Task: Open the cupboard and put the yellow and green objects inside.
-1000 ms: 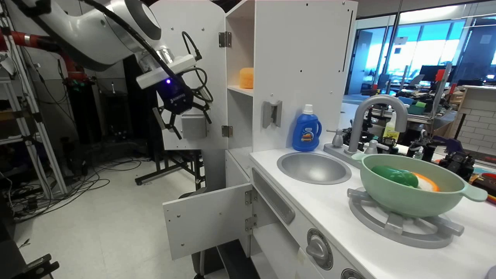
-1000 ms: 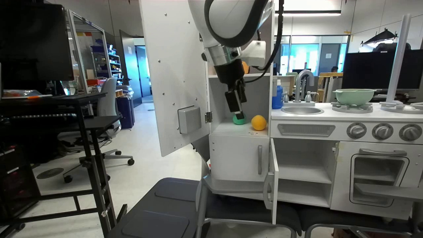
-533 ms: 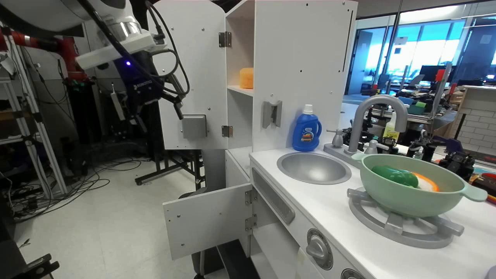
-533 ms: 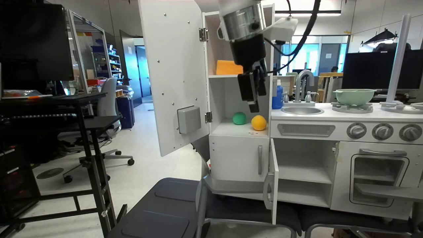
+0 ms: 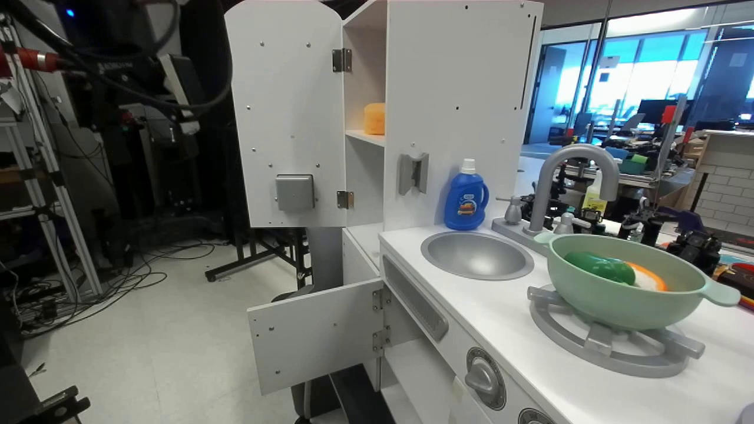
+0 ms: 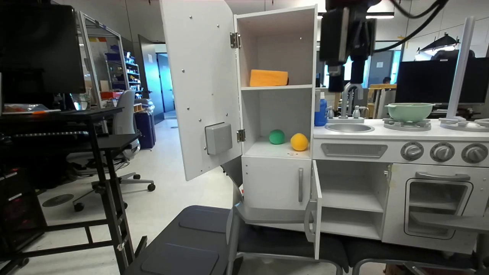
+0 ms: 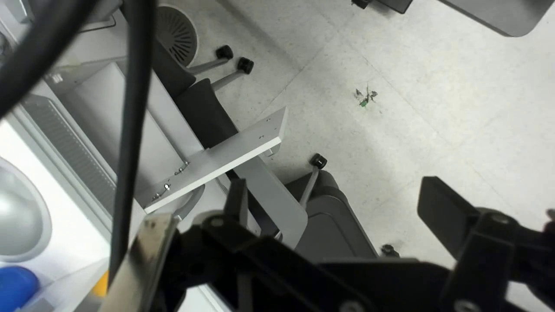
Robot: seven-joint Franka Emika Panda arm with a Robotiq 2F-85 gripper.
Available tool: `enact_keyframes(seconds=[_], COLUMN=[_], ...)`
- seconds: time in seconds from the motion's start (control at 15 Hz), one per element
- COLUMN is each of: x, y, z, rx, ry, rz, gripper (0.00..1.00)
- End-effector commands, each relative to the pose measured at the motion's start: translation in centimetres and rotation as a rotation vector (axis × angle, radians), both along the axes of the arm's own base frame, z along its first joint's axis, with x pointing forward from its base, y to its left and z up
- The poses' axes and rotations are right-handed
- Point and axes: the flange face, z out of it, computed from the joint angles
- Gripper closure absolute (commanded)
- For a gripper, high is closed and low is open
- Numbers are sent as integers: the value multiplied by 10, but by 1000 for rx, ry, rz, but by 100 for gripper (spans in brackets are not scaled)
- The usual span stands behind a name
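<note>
A tall white cupboard [image 6: 282, 110] is shown open in both exterior views, its round-topped door [image 6: 198, 91] swung far outward. Outside, in front of the cupboard, the gripper [image 7: 339, 200] is held with its fingers spread wide and nothing gripped between them. On the cupboard's upper shelf [image 6: 277, 88] an orange block [image 6: 268, 78] is set. Both task pieces are seen inside the cupboard, on the bottom board [image 6: 263, 149] beneath that shelf: the round yellow fruit [image 6: 299, 142] is placed near the front, on the side away from the door, and the smaller green piece [image 6: 276, 136] is set farther in, apart from it; the placing can be judged complete. By their look, both are judged light, firm and smooth, hard to break but easily set rolling; if moved, each would best be taken across its widest middle, with a gentle pinch. In an exterior view, both pieces are hidden by the cupboard's side wall [image 5: 450, 76], and the gripper is hard to make out there, dark against dark. Neither piece can be identified in the wrist view, where a cable [image 7: 131, 130] is drawn across and only a yellow-orange sliver [image 7: 101, 284] is caught, its source uncertain.
</note>
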Motion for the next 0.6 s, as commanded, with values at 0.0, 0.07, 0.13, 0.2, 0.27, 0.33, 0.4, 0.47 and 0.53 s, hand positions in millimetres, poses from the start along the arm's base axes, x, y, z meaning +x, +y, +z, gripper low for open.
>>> enact_keyframes(seconds=[0.0, 0.07, 0.13, 0.2, 0.27, 0.33, 0.4, 0.47, 0.53], x=[-55, -65, -73, -77, -74, -71, -65, -58, -49], y=[-32, -44, -55, -70, -78, -89, -100, -105, -111], z=[52, 68, 89, 109, 122, 137, 145, 155, 159], rx=[32, 25, 20, 12, 2, 0, 0, 0, 3], ry=[-21, -18, -20, -13, -7, -2, 1, 5, 12], rz=[-83, -108, -138, -159, -177, -196, -214, -230, -239], gripper=[0, 0, 0, 0, 0, 0, 0, 0, 0])
